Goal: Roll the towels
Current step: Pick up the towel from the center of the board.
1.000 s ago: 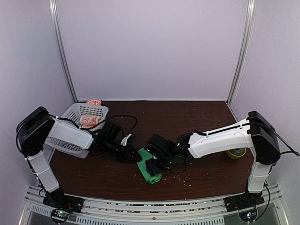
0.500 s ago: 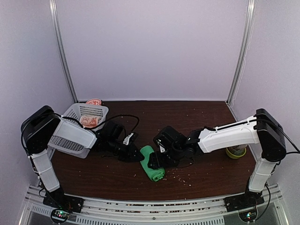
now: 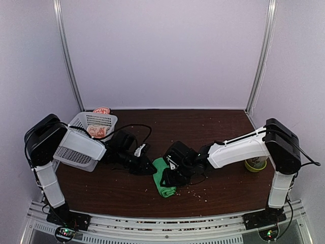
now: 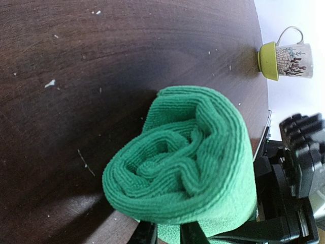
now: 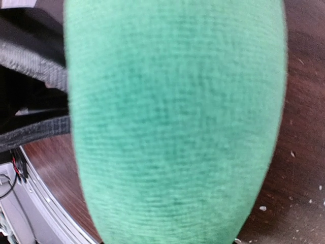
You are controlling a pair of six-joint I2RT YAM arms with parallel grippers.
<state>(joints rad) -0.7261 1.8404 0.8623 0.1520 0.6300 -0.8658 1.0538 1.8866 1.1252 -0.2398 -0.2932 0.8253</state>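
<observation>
the green towel (image 3: pixel 162 179) lies rolled up on the dark wood bench (image 3: pixel 203 127), a little below the middle of the overhead view, between the two arms. it runs at a slant, one end towards the upper left and the other down towards the near edge.

the left arm (image 3: pixel 81 145) reaches in from the left, low over the bench, and meets the roll at its upper end. from its wrist camera the rolled end faces you, the layers curling inward in a loose spiral (image 4: pixel 188 168). at the bottom edge of that frame two black fingertips (image 4: pixel 144 236) stand close together with a fold of green cloth between them, so the left jaws are clenched on the green towel.

the right arm (image 3: pixel 238 147) comes in from the right and its black head sits against the side of the roll. its wrist camera shows little more than blurred green cloth (image 5: pixel 172 122) filling the frame. i cannot tell how the right jaws stand.

the pinkish towel (image 3: pixel 96 131) with orange print sits inside the white basket (image 3: pixel 104 118) at the left, partly behind the left arm. a mug (image 3: pixel 255 165) stands at the right edge of the bench, well apart from the roll. pale crumbs (image 3: pixel 195 192) are scattered on the wood near the roll.
</observation>
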